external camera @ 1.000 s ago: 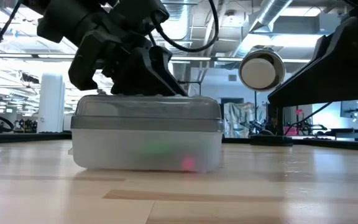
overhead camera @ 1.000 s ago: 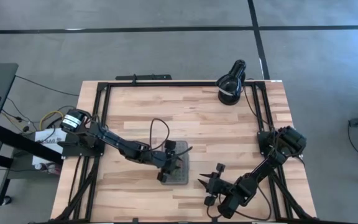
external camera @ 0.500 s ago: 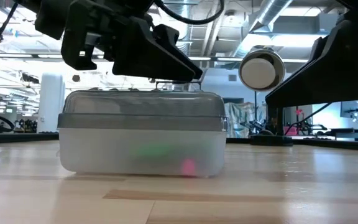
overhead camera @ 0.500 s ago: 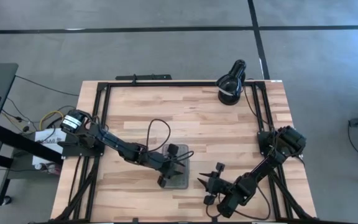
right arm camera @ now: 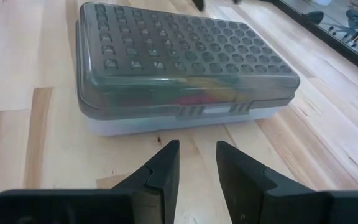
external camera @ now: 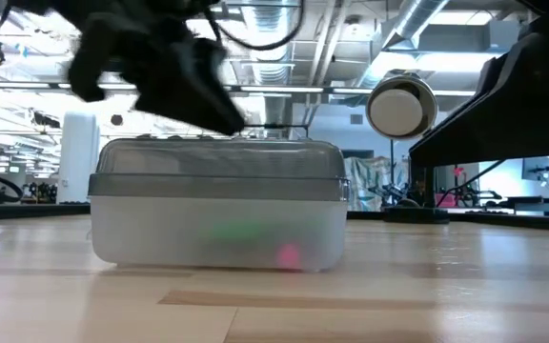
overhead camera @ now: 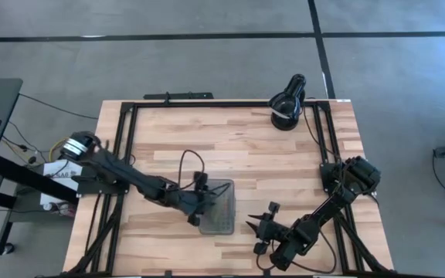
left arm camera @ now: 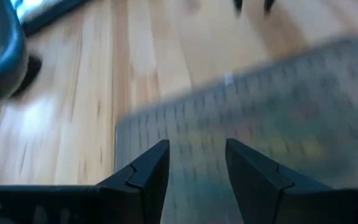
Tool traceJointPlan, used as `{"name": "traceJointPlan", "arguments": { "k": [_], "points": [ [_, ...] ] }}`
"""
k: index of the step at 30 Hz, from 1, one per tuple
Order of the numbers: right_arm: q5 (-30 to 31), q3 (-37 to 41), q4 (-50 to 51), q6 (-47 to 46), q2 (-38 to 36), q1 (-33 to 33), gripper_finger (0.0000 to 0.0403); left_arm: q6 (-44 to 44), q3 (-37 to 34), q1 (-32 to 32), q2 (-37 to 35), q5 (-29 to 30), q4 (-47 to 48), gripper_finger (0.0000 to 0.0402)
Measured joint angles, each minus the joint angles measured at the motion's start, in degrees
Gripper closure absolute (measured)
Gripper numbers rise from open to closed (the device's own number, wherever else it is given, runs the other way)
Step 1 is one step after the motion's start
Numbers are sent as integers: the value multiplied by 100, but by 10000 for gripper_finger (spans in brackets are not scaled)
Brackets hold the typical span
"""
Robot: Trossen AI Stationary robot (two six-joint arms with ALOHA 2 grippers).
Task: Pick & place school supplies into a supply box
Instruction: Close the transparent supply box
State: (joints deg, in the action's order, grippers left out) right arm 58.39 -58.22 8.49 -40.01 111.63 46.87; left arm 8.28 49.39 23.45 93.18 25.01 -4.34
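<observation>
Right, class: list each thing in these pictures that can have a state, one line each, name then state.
Clear plastic supply box with grey dotted lid: lid shut, flat on the table.
Coloured school supplies: inside the box.
Left end effector: open, empty, above the lid.
Right end effector: partly open, empty, facing the box.
Black round lamp: standing at the table's far edge.

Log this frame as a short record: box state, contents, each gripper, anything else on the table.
supply box: lid shut, flat on the table
contents: green and pink shapes show faintly through the clear wall; items cannot be told apart
left gripper: open, empty, above the lid's left edge
right gripper: empty, apart from the box, facing its latch side
other: black lamp at the table's far right corner
</observation>
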Motion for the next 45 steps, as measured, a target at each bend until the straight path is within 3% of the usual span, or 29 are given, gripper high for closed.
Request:
{"name": "traceJointPlan", "arguments": {
  "k": [4,8,17,22,34,45],
  "points": [
    [0,0,0,-1,0,-13,301,-879,-171,253,-312,491,920,249],
    [0,0,-2,0,0,-13,301,-1344,-615,448,-659,767,971,249],
    [-2,0,-17,2,0,-117,301,-2364,-1237,583,-1124,-28,851,249],
    [-4,0,-43,4,0,-163,301,-2443,-1380,478,-1055,-428,564,249],
    [-127,0,-353,385,0,-153,301,-2577,-1565,310,-1057,-526,287,249],
    [-197,0,-2013,1921,0,-284,301,-2542,-1598,239,-1057,-555,298,249]
  ]
}}
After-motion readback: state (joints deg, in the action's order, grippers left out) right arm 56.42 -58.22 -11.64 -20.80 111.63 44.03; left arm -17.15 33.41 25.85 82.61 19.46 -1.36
